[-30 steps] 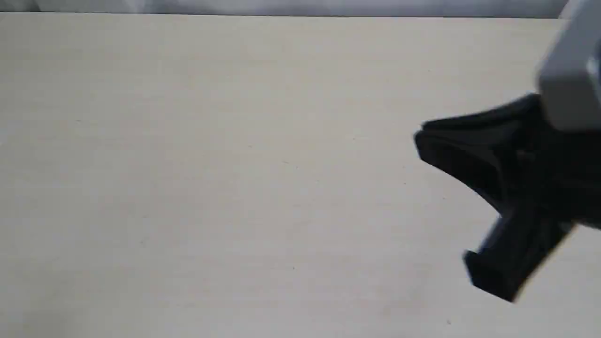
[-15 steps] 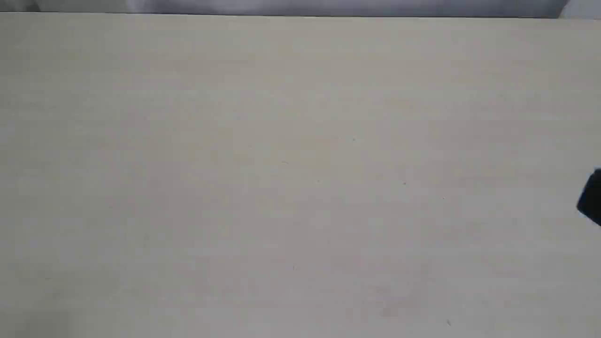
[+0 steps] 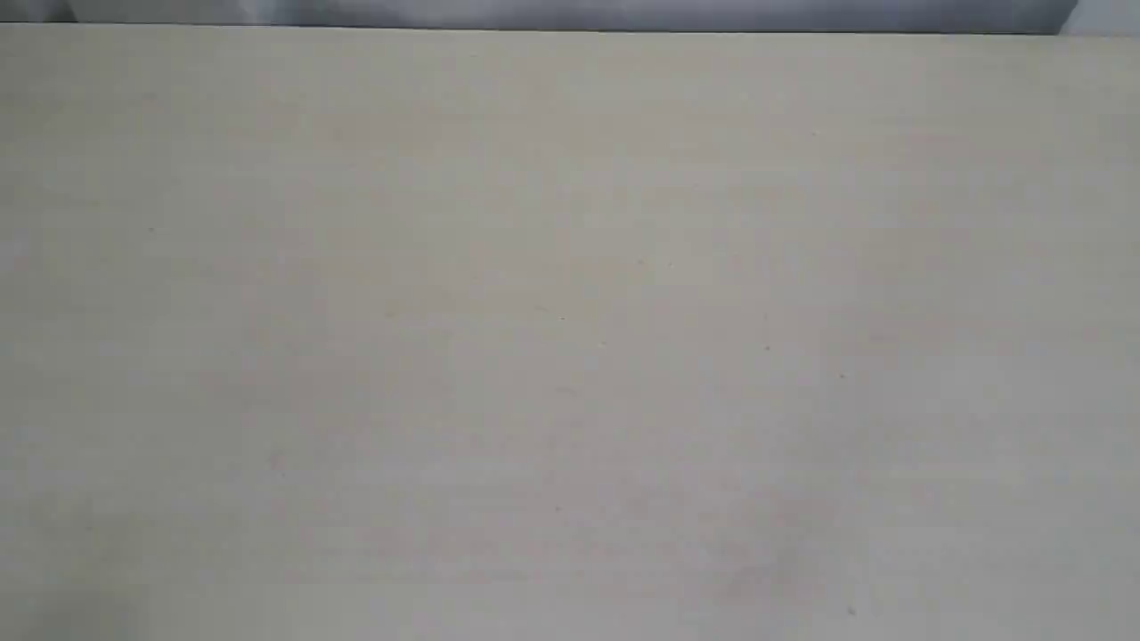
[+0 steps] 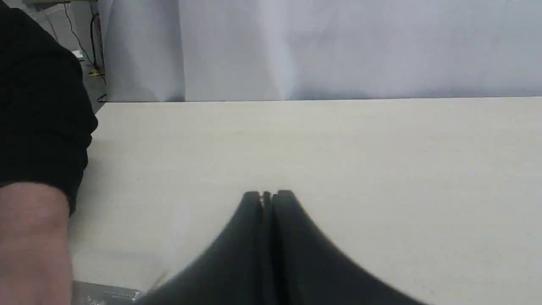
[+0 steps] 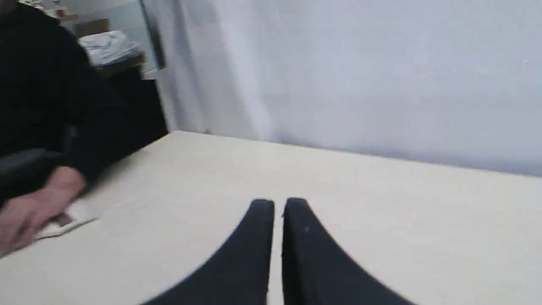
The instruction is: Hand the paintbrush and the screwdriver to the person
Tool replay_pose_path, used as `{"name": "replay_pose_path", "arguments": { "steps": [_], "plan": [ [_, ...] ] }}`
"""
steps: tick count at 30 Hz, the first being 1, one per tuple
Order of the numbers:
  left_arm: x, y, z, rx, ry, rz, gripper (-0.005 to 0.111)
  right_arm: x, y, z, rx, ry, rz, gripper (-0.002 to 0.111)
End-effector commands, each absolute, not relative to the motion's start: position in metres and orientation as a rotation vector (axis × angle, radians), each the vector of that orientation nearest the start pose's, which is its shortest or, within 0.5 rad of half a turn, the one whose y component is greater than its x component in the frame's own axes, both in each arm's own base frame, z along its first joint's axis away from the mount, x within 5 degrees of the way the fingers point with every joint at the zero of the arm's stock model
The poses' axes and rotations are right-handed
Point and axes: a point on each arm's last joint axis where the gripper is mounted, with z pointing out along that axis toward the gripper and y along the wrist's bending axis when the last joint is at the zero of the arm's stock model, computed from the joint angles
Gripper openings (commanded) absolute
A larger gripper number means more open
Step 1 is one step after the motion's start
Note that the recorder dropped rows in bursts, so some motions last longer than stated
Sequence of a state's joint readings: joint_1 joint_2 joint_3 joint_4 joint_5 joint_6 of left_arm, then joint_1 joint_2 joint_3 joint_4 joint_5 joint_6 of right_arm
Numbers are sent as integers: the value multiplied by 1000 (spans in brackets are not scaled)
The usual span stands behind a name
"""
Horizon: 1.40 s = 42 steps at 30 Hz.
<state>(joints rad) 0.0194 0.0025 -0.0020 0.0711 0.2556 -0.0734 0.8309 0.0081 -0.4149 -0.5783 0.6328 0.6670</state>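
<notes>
The person's forearm [image 4: 34, 237], in a dark sleeve [image 4: 38, 106], rests on the table beside my left gripper [image 4: 266, 195], which is shut and holds nothing. A silver ferrule [image 4: 106, 293], apparently the paintbrush's, lies by that forearm at the picture's edge. In the right wrist view the person's hand [image 5: 29, 212] lies over a blurred pale flat thing [image 5: 70, 220], probably the same paintbrush. My right gripper [image 5: 279, 204] is shut and holds nothing, well away from the hand. The screwdriver is out of view. Neither gripper shows in the exterior view.
The pale tabletop [image 3: 570, 320] fills the exterior view. A white curtain [image 4: 338, 46] hangs behind the table's far edge. The person's dark-clothed body [image 5: 42, 84] sits at the table's side, with cluttered furniture [image 5: 110, 51] behind.
My right gripper has pulled back to the right and left the exterior view. A second ago it hung over the table's right side.
</notes>
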Motion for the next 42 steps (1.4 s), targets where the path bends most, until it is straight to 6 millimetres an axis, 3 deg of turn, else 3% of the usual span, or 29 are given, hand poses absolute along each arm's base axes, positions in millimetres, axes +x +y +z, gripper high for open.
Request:
{"name": "replay_pose_path", "arguments": {
  "steps": [1,10,19,28,42],
  "plan": [
    [55,2,191,-28,1732,19,0,36,-11,288,-255,1570,298,4],
    [55,2,191,-29,1732,17,0,43,7,266,-160,1347,152,4],
    [55,2,191,-29,1732,17,0,51,-4,236,131,1441,45,4],
    [55,2,190,-31,1734,15,0,55,-11,209,167,1519,-110,4],
    [55,2,190,-31,1734,15,0,53,-19,198,250,1630,-192,4]
  ]
}}
